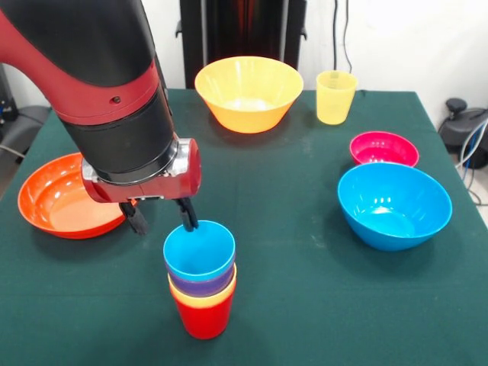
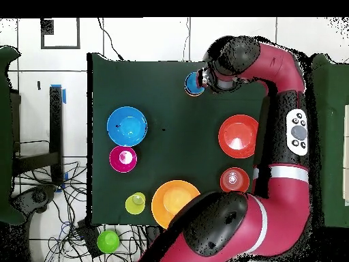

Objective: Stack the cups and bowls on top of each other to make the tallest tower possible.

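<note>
Dark green cloth covers the bench [image 1: 305, 252]. Nearest in the front view stands the tower [image 1: 201, 278]: a red cup [image 1: 203, 319] as base, with yellow-orange, purple and blue cups [image 1: 199, 251] nested in it, the blue one empty. Just behind it the gripper [image 1: 162, 219] hangs with its fingers spread, one finger [image 1: 187, 215] over the blue cup's opening. Left of it lies the wide orange bowl [image 1: 65, 200]; to the right sit the large blue bowl [image 1: 394, 205] and, behind it, the small pink bowl [image 1: 383, 149]. Farthest are the large yellow-orange bowl [image 1: 248, 92] and a pale yellow cup [image 1: 335, 97]. All the bowls look empty. Only the overhead view shows a small orange-red bowl [image 2: 233, 180] beside the arm and a green cup [image 2: 108, 241] off the bench.
</note>
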Robot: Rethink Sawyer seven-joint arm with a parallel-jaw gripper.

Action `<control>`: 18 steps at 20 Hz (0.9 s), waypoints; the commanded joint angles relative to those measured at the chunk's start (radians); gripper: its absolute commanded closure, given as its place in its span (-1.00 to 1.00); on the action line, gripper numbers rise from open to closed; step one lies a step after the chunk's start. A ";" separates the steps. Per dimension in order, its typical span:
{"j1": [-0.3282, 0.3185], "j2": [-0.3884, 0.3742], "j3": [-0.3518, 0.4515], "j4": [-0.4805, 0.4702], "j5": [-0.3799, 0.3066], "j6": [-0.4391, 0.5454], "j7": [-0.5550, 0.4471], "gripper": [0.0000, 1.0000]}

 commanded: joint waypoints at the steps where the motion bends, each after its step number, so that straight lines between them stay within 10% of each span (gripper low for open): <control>1: 0.018 -0.059 0.025 0.115 0.016 0.119 -0.155 -1.00; 18: -0.038 -0.266 -0.002 0.631 0.106 -0.127 -0.026 -1.00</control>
